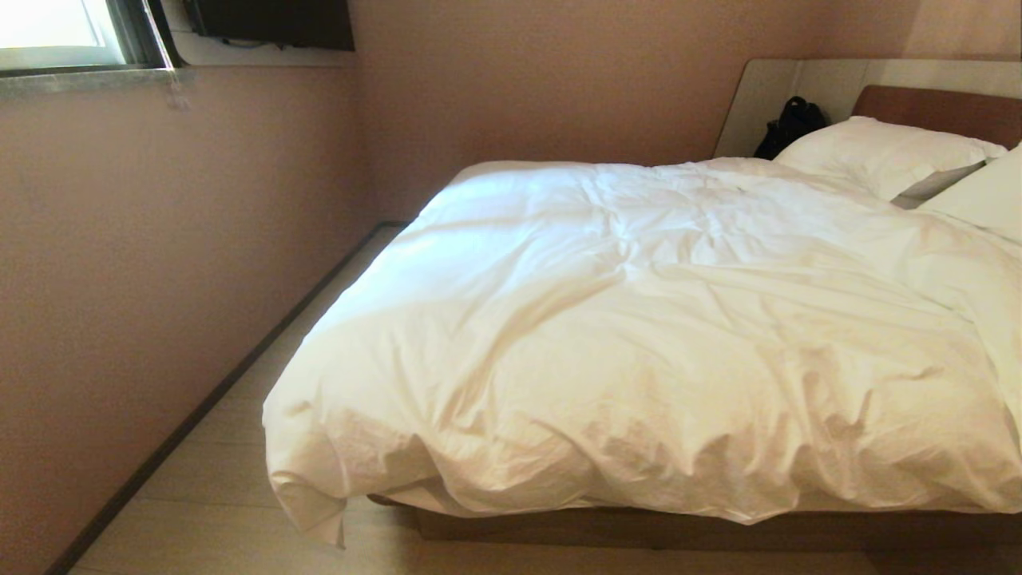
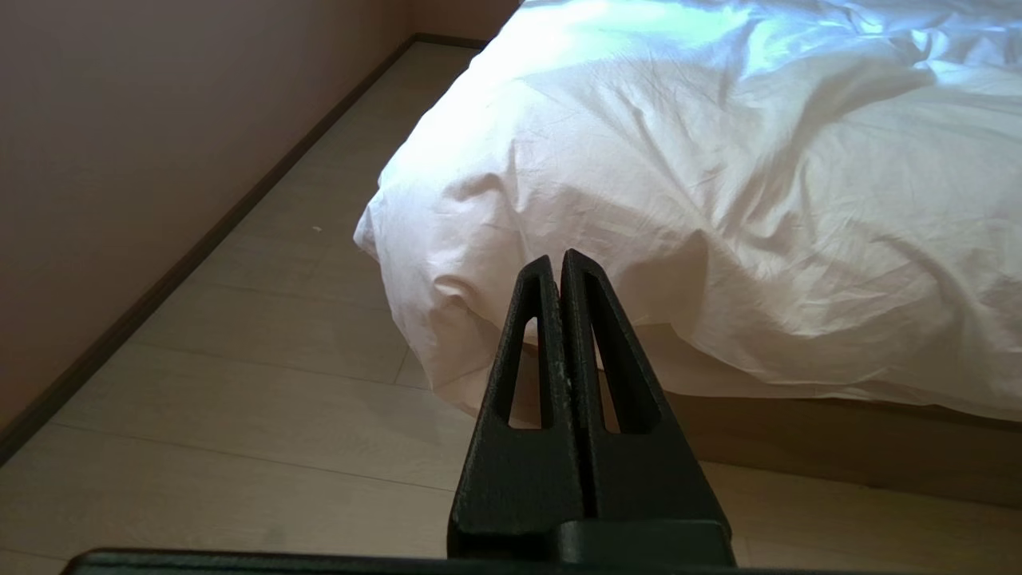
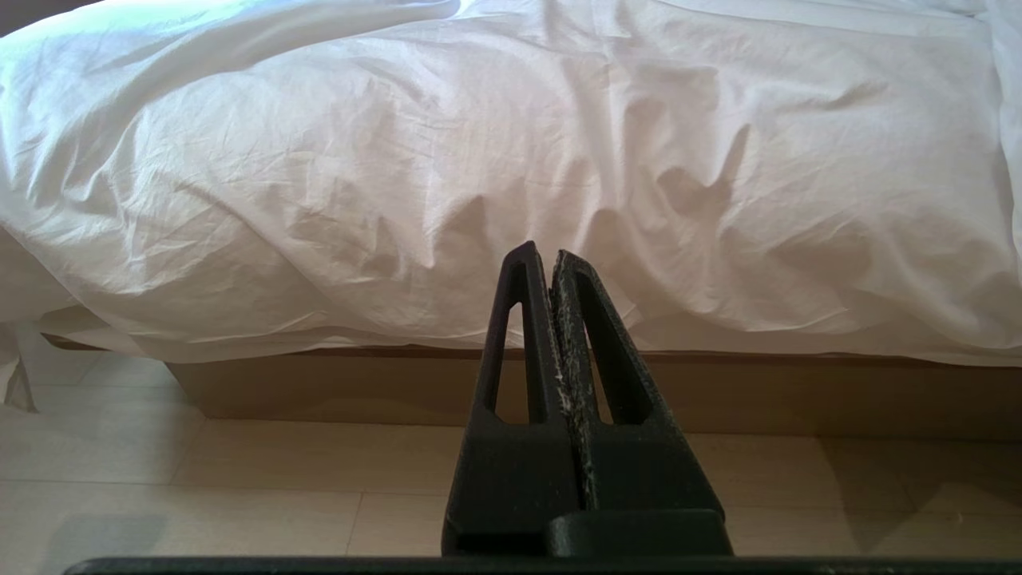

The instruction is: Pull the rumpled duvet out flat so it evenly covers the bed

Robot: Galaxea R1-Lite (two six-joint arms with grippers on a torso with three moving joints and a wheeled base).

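Both pincers, left (image 2: 556, 263) and right (image 3: 543, 255), sat pinched empty; ahead, I judged the duvet (image 1: 639, 335) soft, bulky, best grabbed at its hanging edge.

Black claw (image 2: 559, 259) fingers (triangular cutouts).

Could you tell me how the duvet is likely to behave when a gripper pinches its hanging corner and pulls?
The duvet looks floppy: its corner droops over the bed. Its puffy folds suggest it is light, bunching rather than sliding flat.

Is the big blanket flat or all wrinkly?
Wrinkly. The duvet covers the bed but has creases, and one corner droops toward the floor.
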